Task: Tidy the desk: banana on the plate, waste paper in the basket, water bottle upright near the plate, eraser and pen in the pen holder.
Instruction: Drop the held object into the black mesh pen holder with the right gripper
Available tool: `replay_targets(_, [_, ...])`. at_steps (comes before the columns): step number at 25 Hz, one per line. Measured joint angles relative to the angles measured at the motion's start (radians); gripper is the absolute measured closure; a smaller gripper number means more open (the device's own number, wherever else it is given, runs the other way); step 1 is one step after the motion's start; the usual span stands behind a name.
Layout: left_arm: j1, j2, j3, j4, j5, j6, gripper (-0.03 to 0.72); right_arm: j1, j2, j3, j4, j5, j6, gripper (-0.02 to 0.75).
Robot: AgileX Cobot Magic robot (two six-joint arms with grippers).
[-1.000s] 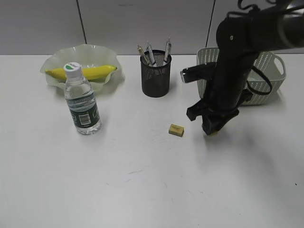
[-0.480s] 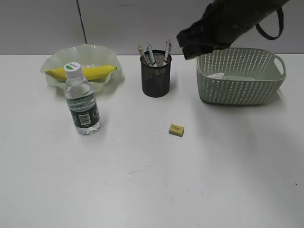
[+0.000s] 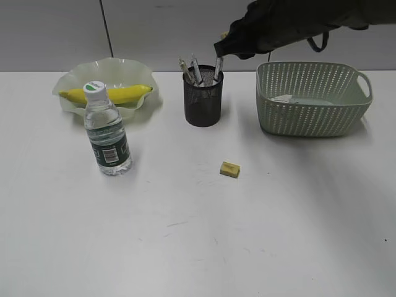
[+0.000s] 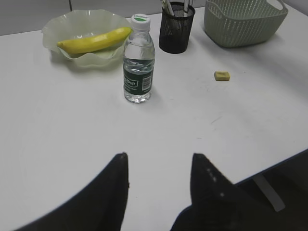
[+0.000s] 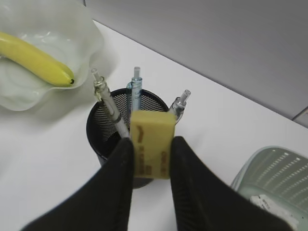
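Observation:
My right gripper (image 5: pixel 152 148) is shut on a yellow eraser (image 5: pixel 153 126), which hangs just above the black mesh pen holder (image 5: pixel 102 126) with three pens (image 5: pixel 109 108) in it. In the exterior view this gripper (image 3: pixel 221 51) hovers over the holder (image 3: pixel 203 99). A second yellow eraser (image 3: pixel 229 169) lies on the desk. The banana (image 3: pixel 105 94) rests in the green plate (image 3: pixel 69 81). In front of the plate the water bottle (image 3: pixel 107 133) stands upright. White waste paper (image 3: pixel 284 98) lies in the basket (image 3: pixel 312 117). My left gripper (image 4: pixel 160 159) is open and empty, high over the near desk.
The desk's near edge (image 4: pixel 269 166) runs just right of my left gripper. The basket stands right of the pen holder with a narrow gap between them. Grey wall panels (image 3: pixel 154 31) close off the back of the desk.
My right arm has lifted off the desk to the right of the lying eraser and swung back and left, up over the pen holder. The left gripper has not moved.

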Motion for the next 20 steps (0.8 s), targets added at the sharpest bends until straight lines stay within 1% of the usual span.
replay_targets(4, [0.000,0.000,0.000,0.000,0.000,0.000,0.367,0.000,0.074,-0.032,0.002,-0.037,-0.003,0.538])
replay_targets(13, [0.000,0.000,0.000,0.000,0.000,0.000,0.367,0.006,0.193,-0.166,0.024,-0.049,-0.008,0.541])
replay_targets(20, [0.000,0.000,0.000,0.000,0.000,0.000,0.367,0.041,0.248,-0.192,0.033,-0.064,-0.008,0.541])
